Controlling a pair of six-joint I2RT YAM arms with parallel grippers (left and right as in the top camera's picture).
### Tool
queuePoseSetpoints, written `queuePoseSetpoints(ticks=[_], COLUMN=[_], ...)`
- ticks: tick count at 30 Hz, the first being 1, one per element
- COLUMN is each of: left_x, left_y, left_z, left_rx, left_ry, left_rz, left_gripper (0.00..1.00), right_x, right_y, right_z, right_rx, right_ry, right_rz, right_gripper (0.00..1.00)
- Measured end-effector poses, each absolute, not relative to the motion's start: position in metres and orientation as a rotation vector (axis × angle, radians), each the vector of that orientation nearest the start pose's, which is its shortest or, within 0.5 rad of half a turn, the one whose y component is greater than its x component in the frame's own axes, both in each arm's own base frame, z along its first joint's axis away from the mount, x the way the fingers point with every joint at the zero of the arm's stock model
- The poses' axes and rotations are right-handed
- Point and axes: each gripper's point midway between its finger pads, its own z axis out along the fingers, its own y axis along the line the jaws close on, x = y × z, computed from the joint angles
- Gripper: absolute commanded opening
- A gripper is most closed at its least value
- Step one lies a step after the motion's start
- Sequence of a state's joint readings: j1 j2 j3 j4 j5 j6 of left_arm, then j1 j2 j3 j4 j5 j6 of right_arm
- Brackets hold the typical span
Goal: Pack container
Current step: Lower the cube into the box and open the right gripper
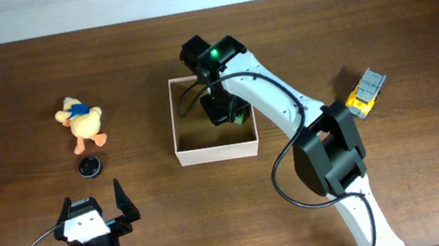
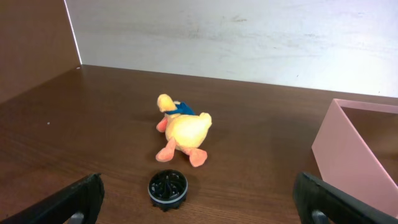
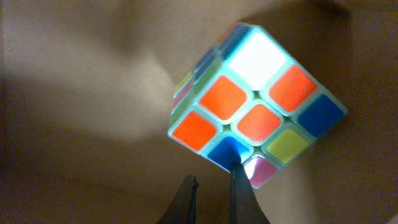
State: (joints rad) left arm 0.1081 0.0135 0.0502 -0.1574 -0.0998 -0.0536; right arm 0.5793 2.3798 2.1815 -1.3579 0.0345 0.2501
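Right wrist view: right gripper (image 3: 212, 186) jaws nearly closed, empty, by the puzzle cube (image 3: 255, 106); left gripper (image 1: 93, 197) wide; I judge the container (image 1: 217, 153) light, flimsy, best pinched at a wall.

You have the container (image 1: 217, 152) near the middle of the bench (image 1: 5, 85), a little toward the far edge. The puzzle cube (image 3: 255, 106) lies inside it, toward its right wall, with the right gripper (image 3: 214, 177) just beside it. The plush duck (image 1: 83, 124) lies well to the container's left, with the round cap (image 1: 89, 167) just in front of it. A small toy (image 1: 366, 92) lies right of the container. The left gripper (image 1: 93, 213) hangs by the near edge, in front of the cap.
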Motion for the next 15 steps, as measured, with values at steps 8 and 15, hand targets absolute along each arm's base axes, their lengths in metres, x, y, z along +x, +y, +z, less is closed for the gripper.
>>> queuePoseSetpoints(ticks=[8, 15], left_x=[0.2387, 0.2387], left_y=[0.0431, 0.0431], left_z=[0.1565, 0.1565], left_rx=[-0.211, -0.211], left_ry=[1.679, 1.679], left_rz=[0.125, 0.125], left_gripper=[0.99, 0.99], right_x=[0.3885, 0.3894], right_y=[0.2579, 0.2604], right_z=[0.0605, 0.0619], right_rx=[-0.573, -0.601], right_ry=[3.064, 3.054], right_rz=[-0.037, -0.018], right_gripper=[0.04, 0.04])
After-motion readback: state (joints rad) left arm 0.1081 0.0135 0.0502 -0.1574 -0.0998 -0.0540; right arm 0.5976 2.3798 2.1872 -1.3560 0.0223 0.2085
